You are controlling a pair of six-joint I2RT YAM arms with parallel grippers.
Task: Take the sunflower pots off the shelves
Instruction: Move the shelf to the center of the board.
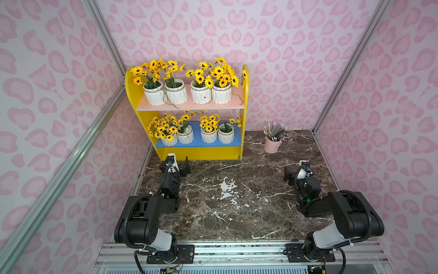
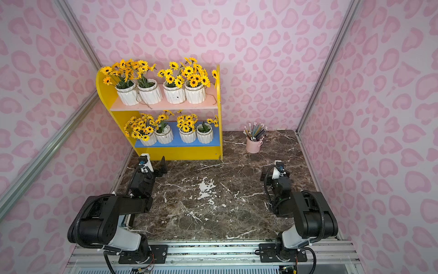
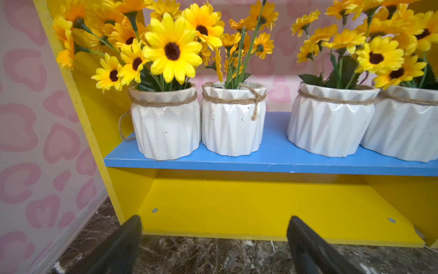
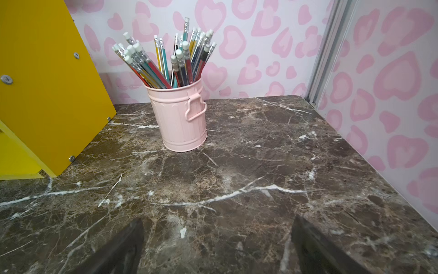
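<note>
Marble tabletop [image 1: 237, 213]; 4 lower sunflower pots [image 1: 208, 137] visible below blooms [image 1: 163, 128].

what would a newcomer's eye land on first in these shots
The small yellow shelf unit at the back left of the dark marble tabletop grabs the eye, crowded with white ribbed pots of yellow sunflowers: four on its pink upper board, four on its blue lower board. Next comes the pink metal cup of pencils standing to its right.
</note>
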